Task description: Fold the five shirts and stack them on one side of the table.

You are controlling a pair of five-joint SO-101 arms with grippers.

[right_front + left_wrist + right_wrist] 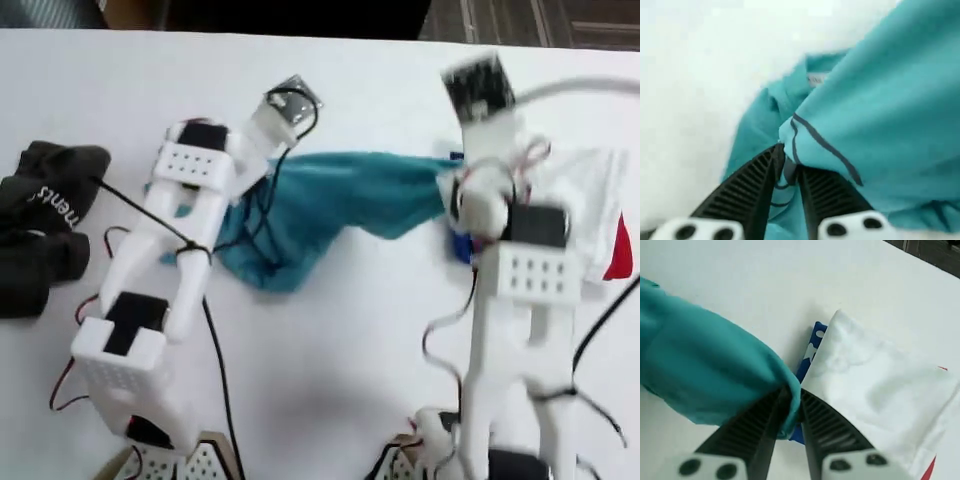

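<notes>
White table [330, 350], dark room [300, 15] beyond its far edge

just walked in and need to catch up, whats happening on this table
The left arm and right arm each have jaws shut on an end of a teal shirt, stretched between them across the table. A crumpled black shirt lies off to the left arm's side. By the right arm, a folded white shirt tops blue cloth and red cloth.
</notes>
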